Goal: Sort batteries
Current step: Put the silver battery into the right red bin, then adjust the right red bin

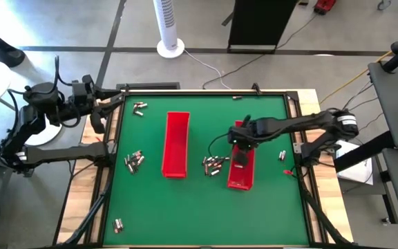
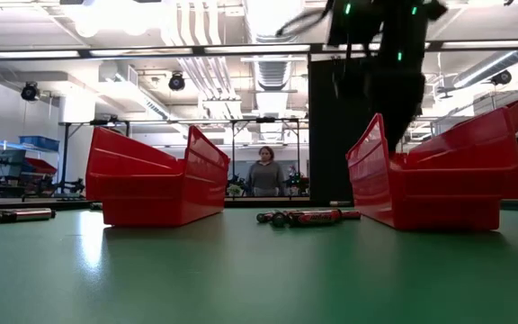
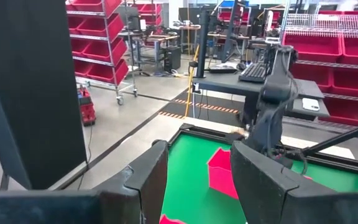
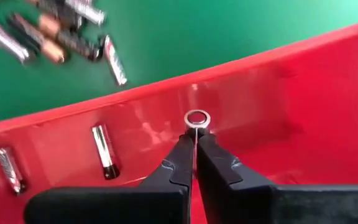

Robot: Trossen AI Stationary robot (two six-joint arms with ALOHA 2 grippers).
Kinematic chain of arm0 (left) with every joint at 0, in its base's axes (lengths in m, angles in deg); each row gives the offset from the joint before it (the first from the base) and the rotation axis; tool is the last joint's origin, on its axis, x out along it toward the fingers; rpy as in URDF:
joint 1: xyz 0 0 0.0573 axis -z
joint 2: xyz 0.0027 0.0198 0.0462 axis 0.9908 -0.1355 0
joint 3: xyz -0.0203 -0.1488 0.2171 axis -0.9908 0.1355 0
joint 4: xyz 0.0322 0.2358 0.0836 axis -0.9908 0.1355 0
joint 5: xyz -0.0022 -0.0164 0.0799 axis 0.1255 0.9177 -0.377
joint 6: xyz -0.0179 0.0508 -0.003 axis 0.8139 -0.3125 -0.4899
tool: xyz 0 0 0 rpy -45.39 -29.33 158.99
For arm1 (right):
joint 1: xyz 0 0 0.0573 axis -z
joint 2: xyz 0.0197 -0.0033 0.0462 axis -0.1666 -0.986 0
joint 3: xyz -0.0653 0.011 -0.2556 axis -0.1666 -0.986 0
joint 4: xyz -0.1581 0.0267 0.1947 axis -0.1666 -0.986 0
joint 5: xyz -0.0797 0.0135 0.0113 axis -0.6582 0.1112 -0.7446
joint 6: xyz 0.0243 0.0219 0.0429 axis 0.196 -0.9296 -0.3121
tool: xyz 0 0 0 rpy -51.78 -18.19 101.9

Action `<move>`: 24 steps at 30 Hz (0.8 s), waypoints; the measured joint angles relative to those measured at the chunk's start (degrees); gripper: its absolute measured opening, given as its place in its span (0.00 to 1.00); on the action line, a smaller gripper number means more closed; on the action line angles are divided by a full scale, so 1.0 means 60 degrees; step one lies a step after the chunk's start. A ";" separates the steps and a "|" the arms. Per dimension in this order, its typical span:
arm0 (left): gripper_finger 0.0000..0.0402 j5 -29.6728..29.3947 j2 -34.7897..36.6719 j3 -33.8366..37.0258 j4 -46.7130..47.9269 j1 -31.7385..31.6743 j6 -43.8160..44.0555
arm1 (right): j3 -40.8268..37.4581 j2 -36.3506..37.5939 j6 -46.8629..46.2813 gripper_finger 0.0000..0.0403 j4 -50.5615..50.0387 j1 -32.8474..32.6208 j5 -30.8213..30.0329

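The green table (image 1: 199, 207) carries two long red trays: the left tray (image 1: 175, 144) near the middle, the right tray (image 1: 241, 169) toward the right edge. The left arm waits off the table's far left corner, its left gripper (image 1: 109, 107) parted with nothing between the fingers.

The right gripper (image 4: 195, 140) hangs inside the right tray, its fingers pressed together; at their tips sits a small silvery ring (image 4: 196, 118), which looks like a battery seen end-on. I can't tell whether it is pinched or only touched.

Batteries lie scattered: a cluster (image 1: 215, 163) just beside the right tray's left wall, another cluster (image 1: 134, 160) toward the left edge, a few (image 1: 139, 108) near the far left corner, one pair (image 1: 118, 224) near the front left corner, two (image 1: 282, 155) by the right edge. Two more (image 4: 104, 151) lie in the right tray.

The risk, as I judge it: so thin a grip on a round end could let the battery slip or roll, or the fingers could scrape the tray wall.

The low view shows only the arm's dark bulk above the tray, so the tray's inside is hidden there.
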State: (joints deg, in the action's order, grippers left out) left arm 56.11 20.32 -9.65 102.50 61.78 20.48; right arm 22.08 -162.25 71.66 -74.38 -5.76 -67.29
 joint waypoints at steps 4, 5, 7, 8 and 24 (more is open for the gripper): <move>0.39 0.0004 0.0004 0.0000 0.0004 -0.0002 0.0082 | -0.0321 -0.0846 0.0643 0.02 0.0652 0.0019 0.0384; 0.39 0.0004 0.0004 0.0000 0.0004 -0.0002 0.0086 | -0.0345 -0.1054 0.0799 0.02 0.0728 0.0019 0.0402; 0.39 0.0004 0.0003 0.0000 0.0004 -0.0002 0.0086 | -0.0358 -0.1429 0.1101 0.02 0.0795 0.0019 0.0412; 0.39 0.0004 0.0004 0.0000 0.0004 -0.0002 0.0089 | -0.0365 -0.1597 0.1223 0.02 0.0788 0.0019 0.0435; 0.39 -0.0011 0.0004 0.0000 -0.0175 -0.0002 0.0069 | 0.0245 -0.0130 0.1288 0.04 -0.0414 0.0308 0.0111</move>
State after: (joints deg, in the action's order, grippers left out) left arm 56.05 20.35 -9.65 101.45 61.77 20.89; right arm 23.55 -163.04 79.39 -76.86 -3.91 -66.62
